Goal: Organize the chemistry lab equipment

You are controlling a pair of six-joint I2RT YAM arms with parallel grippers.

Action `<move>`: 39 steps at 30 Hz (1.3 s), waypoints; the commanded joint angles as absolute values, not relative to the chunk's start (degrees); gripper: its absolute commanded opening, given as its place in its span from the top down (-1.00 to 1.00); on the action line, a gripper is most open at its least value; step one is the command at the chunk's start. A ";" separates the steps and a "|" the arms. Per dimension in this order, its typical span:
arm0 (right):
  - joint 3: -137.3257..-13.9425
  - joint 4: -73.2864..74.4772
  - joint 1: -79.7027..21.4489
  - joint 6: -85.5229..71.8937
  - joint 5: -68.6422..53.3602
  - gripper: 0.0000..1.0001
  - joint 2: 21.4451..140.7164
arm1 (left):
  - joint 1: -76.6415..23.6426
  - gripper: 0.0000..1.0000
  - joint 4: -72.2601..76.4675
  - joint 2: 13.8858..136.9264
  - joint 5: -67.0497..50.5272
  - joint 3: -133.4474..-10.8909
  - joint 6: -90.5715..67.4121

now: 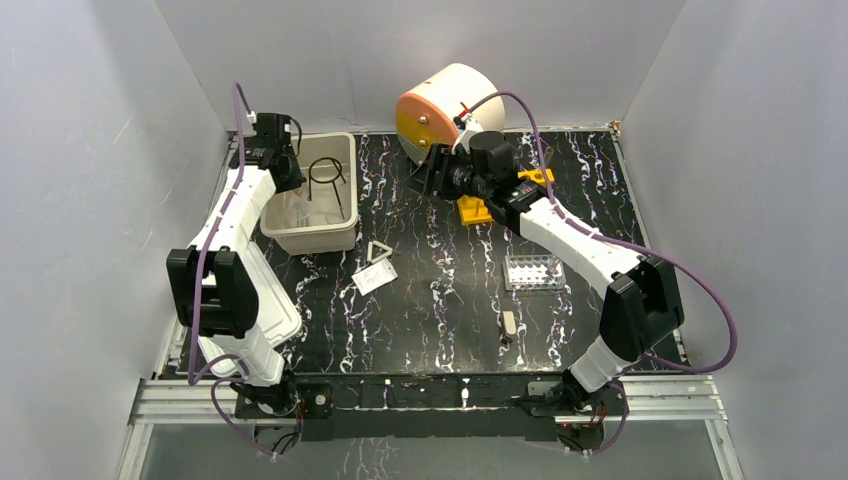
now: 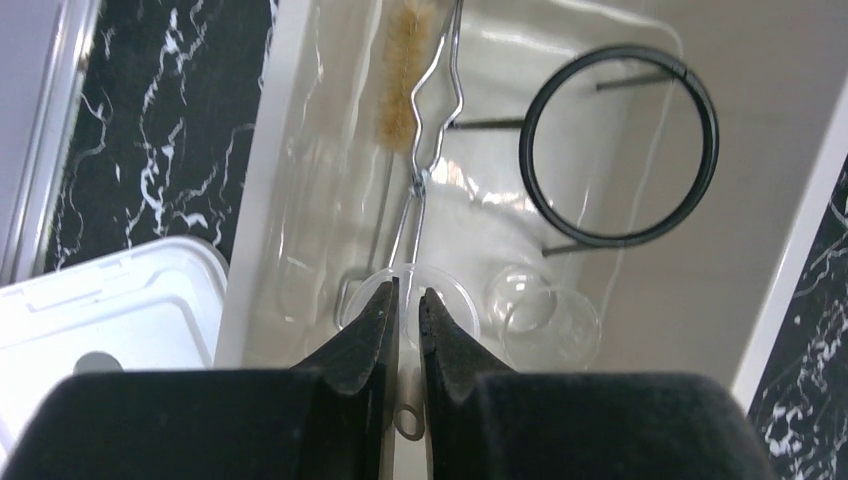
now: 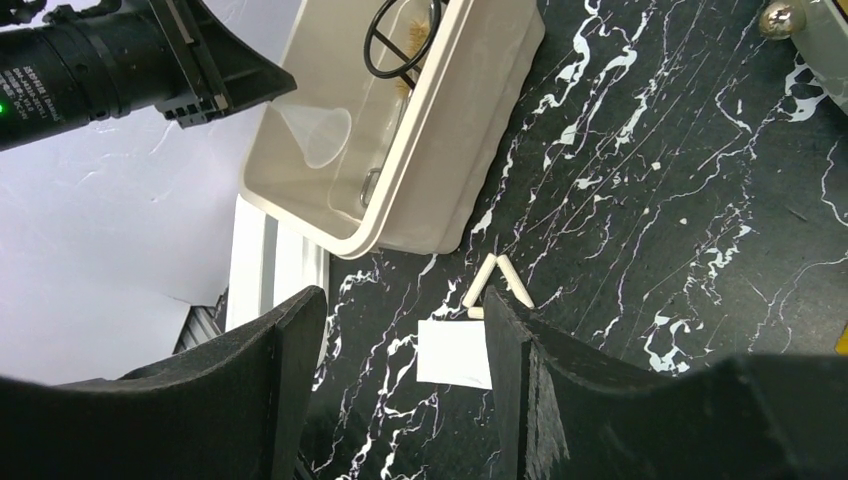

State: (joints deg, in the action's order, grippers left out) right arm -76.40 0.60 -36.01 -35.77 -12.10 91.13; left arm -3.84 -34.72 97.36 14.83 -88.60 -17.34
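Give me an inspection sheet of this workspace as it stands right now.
surface: black marbled table.
job's things: clear funnel above the white tub; black ring, metal tongs and brush inside it; triangle, white square pad and small tan tool on the table.
clutter: clear rack, yellow object, white lid.
end effectors: left end effector shut on the clear funnel; right end effector open, empty.
cables: purple cables loop off both arms.
surroundings: grey walls; cream-and-orange drum at the back.
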 commanded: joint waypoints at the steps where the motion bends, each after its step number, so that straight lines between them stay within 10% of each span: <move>1: -77.89 -0.09 -35.66 -34.04 -10.27 -0.34 90.22 | -3.18 1.00 -25.92 97.48 18.83 -89.18 -15.32; 17: -85.69 6.75 -35.79 -26.86 -13.00 -0.32 98.34 | -1.89 1.00 -15.11 104.89 15.64 -86.17 -12.07; 39: -85.95 10.56 -41.66 -16.42 -10.13 -0.36 102.85 | -1.88 -0.36 -26.17 96.81 9.05 -93.49 -16.50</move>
State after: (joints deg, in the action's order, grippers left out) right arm -83.83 10.61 -39.16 -20.51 -11.14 101.67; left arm -2.20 -21.54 105.25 15.05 -89.58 -13.98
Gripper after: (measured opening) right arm 0.677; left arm 0.631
